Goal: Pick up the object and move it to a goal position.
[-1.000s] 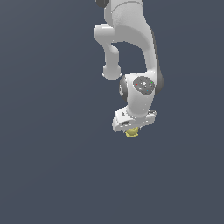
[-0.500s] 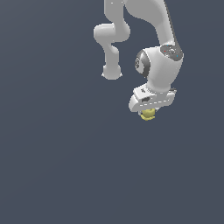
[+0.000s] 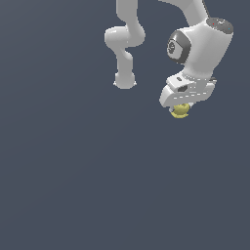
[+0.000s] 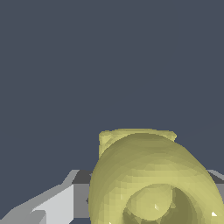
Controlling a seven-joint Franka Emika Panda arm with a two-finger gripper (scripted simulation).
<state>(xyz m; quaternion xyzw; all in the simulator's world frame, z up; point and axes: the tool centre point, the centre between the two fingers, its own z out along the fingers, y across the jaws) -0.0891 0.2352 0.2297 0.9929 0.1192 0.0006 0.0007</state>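
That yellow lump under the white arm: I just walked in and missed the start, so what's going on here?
A white Panda arm is carrying the pale-yellow object in its gripper. The lump sits tucked beneath the gripper body, near the upper part of the exterior view's right. In the wrist view the object fills the near field, its ring-like top facing the camera. Nothing else shows on the plain dark grey background, and no goal marker is visible.

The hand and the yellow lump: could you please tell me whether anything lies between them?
Nothing does. In the exterior view the lump sits directly under the hand, and the wrist view shows it right against the hand, with no gap.
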